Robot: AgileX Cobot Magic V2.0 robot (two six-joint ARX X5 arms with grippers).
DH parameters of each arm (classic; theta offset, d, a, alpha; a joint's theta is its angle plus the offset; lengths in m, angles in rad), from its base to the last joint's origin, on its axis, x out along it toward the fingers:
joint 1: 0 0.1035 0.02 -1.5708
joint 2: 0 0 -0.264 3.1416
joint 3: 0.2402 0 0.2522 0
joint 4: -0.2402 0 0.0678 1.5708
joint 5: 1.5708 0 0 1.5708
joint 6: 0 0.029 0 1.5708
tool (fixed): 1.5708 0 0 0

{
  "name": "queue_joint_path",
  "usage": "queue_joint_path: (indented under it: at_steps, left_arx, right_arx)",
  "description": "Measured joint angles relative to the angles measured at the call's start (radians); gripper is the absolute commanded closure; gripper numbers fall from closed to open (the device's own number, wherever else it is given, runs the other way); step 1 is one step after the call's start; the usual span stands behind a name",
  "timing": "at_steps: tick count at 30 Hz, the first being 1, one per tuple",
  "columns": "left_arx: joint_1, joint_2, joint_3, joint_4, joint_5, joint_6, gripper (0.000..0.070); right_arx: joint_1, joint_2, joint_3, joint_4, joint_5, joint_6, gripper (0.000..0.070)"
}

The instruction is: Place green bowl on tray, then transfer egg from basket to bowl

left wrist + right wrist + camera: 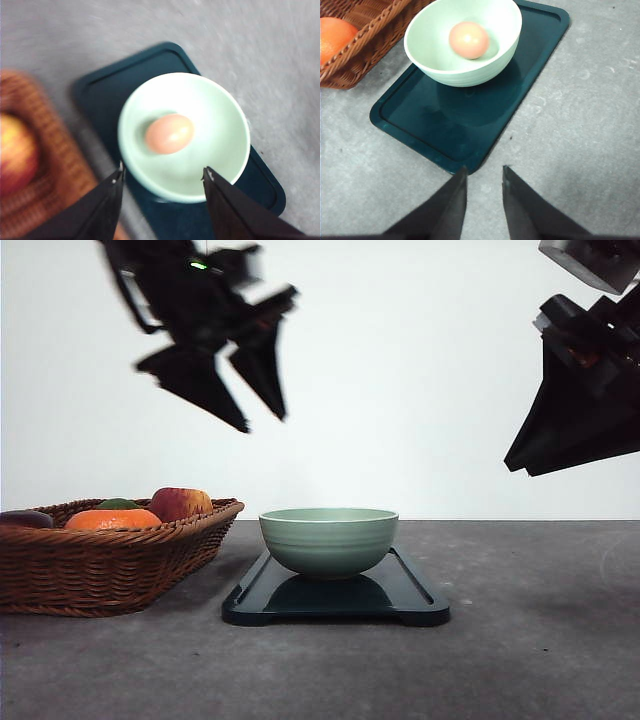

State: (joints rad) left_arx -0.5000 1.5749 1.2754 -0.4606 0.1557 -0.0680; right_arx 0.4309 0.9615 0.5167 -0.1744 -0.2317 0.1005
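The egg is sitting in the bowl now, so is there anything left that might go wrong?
Possibly two things. The egg lies loose in the green bowl, so a bump might roll or crack it. The open left gripper hangs right above the bowl, and a knock might tip it.

- Green bowl [465, 47]: showing pale sage green, faint ridges outside.
- Egg [468, 40]: showing brownish tan.
- Tray [470, 120]: showing dark teal-black.
- Basket [100, 560]: showing brown weave.
- Orange fruit [112, 519]: showing orange.
- Apple [181, 503]: showing red and yellow.
- Table [540, 640]: showing mottled grey.
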Motion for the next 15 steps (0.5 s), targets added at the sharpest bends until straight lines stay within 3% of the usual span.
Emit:
queue_joint_path:
  at_steps: [5,15]
  left_arx:
    - [0.033,-0.213,-0.234,0.12,0.0,-0.041,0.0394]
    - [0.101,-0.549,-0.537,0.128,-0.001,-0.058,0.0394]
  right_arx:
    - [0.0,0.0,0.0,0.0,0.0,0.0,0.0564]
    - [0.0,0.0,0.0,0.0,0.0,-0.001,0.0564]
